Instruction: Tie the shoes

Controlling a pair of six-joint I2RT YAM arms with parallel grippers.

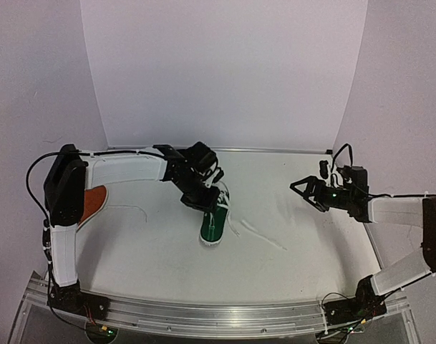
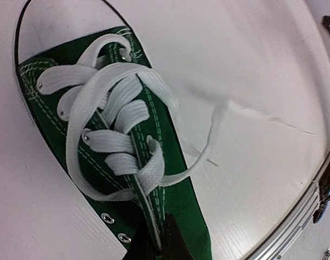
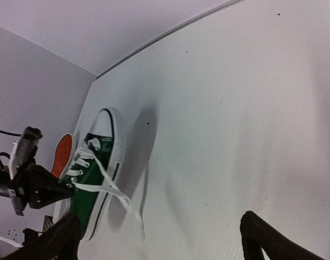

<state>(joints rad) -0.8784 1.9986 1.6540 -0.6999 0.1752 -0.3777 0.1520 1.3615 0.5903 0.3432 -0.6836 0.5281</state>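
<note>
Shoes: green shoe (image 1: 213, 223) lying mid-table; orange shoe (image 1: 94, 201) sitting far left.
Left gripper (image 2: 166, 239): clenching at green shoe's ankle end.
Right gripper (image 1: 304, 188): hanging spread, empty.
Laces (image 2: 127, 116): limp, light, likely slipping easily; I am targeting loose ends (image 1: 264, 236).

White table (image 1: 160, 251), plain white walls (image 1: 225, 72) (flat backdrop); aluminium rail (image 1: 225, 315) along near edge

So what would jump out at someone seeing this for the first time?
The dark green shoe mid-table grabs you first, its white laces undone and trailing off to the right. The left tool is pinched shut at the shoe's tongue, while the right tool hangs wide open further right, clear of it. An orange-red shoe peeks out behind the left arm.
</note>
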